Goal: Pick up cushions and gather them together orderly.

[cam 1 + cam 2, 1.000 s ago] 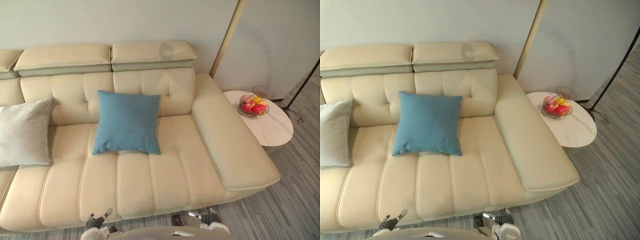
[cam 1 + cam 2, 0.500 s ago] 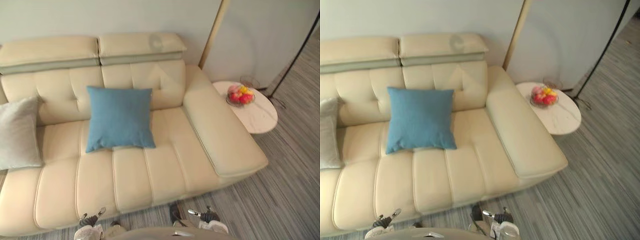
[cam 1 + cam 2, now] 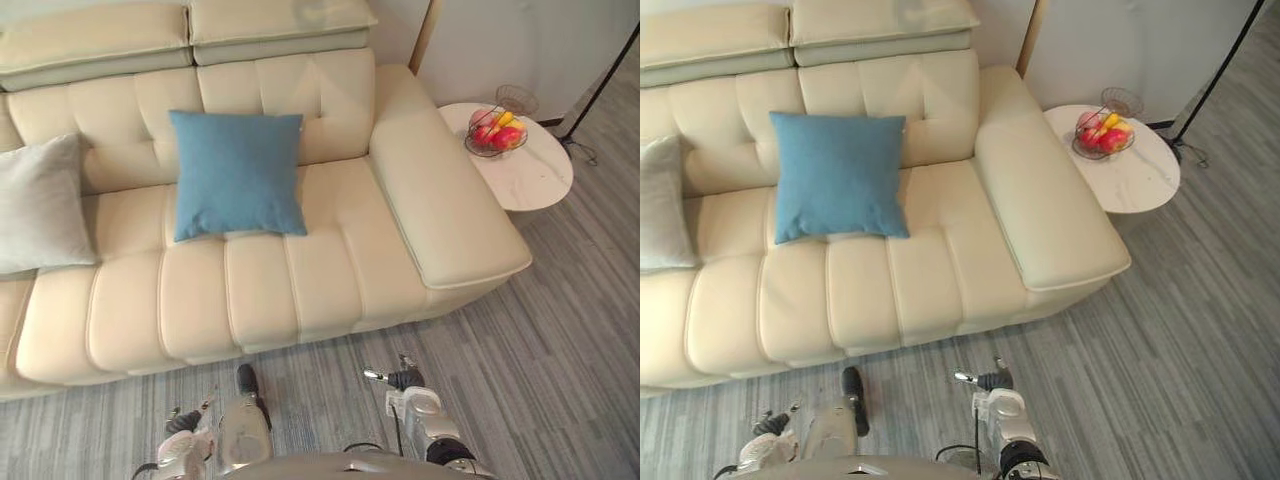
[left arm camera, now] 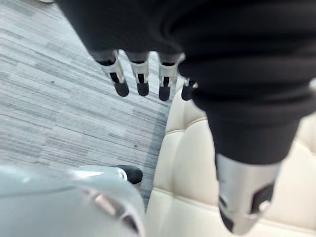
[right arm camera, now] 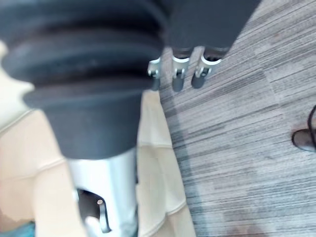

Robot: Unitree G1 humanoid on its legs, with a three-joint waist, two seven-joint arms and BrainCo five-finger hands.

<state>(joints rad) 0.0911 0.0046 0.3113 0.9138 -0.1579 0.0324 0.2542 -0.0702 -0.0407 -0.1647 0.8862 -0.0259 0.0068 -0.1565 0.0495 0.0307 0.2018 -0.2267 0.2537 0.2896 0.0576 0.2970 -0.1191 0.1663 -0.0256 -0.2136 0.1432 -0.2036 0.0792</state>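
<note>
You face a grey striped floor and on it a cream sofa that spans most of your view. The blue cushion leans upright against the sofa's backrest near the middle of the seat. The pale grey cushion leans the same way further to your left, with a gap of bare backrest between the two. Past the sofa's right armrest, a round white worktop carries a wire basket of fruit. Your left hand and right hand hang low over the floor by the sofa's front edge, fingers relaxed and holding nothing
</note>
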